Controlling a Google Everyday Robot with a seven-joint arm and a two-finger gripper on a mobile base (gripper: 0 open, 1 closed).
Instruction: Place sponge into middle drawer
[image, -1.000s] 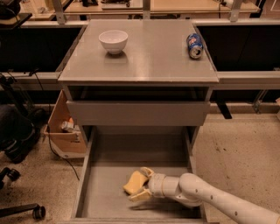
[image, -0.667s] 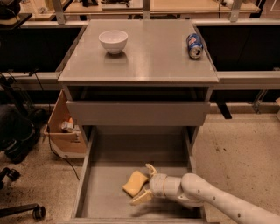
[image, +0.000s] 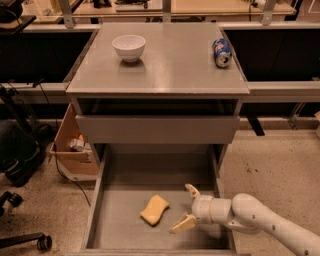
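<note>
Camera view: sponge (image: 154, 210) on middle drawer (image: 120, 227) floor, beside spread-fingered hand (image: 181, 209), apart.

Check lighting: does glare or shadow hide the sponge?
Camera view: no; mild sheen on the cabinet top only. The middle drawer is dimmer, yet the sponge shows clearly on its floor, with the open end effector just beside it, apart.

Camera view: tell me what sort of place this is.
Likely a robotics lab or workshop: a grey drawer cabinet on a speckled floor, workbenches behind, loose cables at left. The end effector is open inside the middle drawer, beside the sponge.
</note>
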